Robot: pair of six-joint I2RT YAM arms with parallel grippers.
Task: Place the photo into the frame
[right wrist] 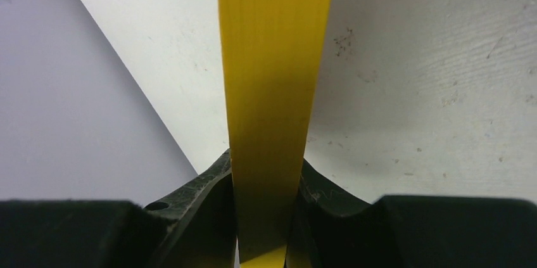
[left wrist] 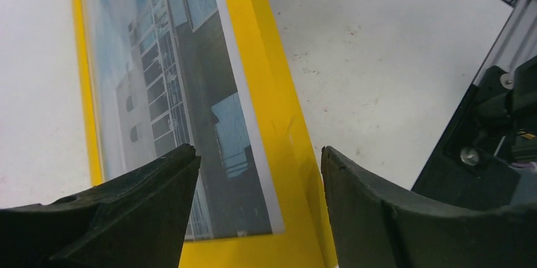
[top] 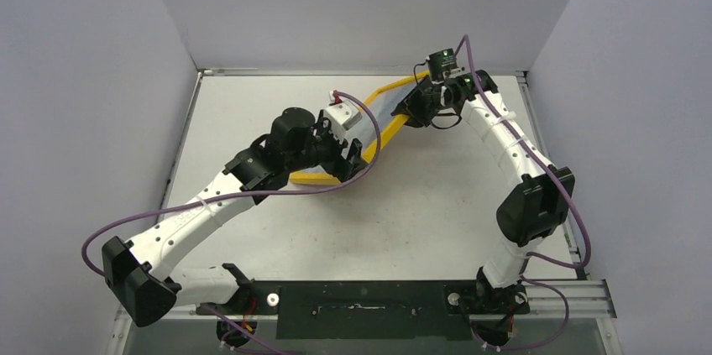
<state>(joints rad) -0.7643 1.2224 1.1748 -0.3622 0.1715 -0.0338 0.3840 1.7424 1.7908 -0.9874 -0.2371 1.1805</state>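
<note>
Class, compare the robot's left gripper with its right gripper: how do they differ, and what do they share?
The left gripper is open, gripping nothing; the right gripper is shut on the frame. The left gripper is at the frame's near end, the right gripper at its far end. The left gripper faces the frame's front and the photo; the right gripper meets it edge-on. Both are black and at the same frame.

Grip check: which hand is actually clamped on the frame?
The right hand: it is shut on the yellow frame. The left hand is open, holding nothing.
</note>
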